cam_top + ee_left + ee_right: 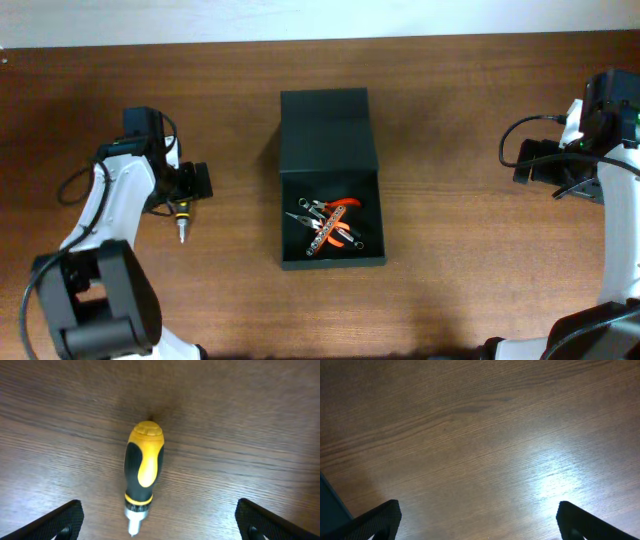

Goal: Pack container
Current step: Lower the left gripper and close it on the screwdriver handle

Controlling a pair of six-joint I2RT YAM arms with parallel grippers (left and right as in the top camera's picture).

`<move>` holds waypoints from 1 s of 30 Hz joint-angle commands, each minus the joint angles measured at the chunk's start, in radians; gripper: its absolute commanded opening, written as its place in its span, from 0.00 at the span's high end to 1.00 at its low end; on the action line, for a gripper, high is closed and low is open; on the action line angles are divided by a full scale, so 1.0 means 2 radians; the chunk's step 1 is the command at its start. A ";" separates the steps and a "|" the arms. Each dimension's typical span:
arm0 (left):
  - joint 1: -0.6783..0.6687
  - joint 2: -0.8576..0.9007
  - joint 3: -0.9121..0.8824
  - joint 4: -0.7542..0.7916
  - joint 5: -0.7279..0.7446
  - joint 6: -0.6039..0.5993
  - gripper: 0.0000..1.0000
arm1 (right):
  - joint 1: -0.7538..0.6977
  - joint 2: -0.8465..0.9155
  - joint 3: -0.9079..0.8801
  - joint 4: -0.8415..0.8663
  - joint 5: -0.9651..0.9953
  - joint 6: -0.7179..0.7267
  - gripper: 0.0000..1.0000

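You are partway through the packing. The container [332, 262] is sitting at the middle of the surface [450, 300] with its lid [325, 125] folded back, and orange-handled pliers [335, 207] and other small tools [325, 240] are already lying inside. One piece is waiting outside: a yellow-and-black screwdriver [143, 462], lying well to the container's left. You are hovering the left hand [159, 522] over it, spread wide and gripping nothing. The right hand [479, 522] is hanging wide and empty on the other side. I judge the screwdriver and the lid are what is left.
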 commanded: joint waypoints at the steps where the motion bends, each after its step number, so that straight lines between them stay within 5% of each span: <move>1: 0.000 0.030 -0.001 0.004 -0.002 0.004 0.01 | -0.004 0.001 0.001 0.000 0.004 0.002 0.01; 30: 0.005 0.068 -0.001 0.055 -0.002 0.026 0.01 | -0.004 0.001 0.001 0.000 0.004 0.002 0.01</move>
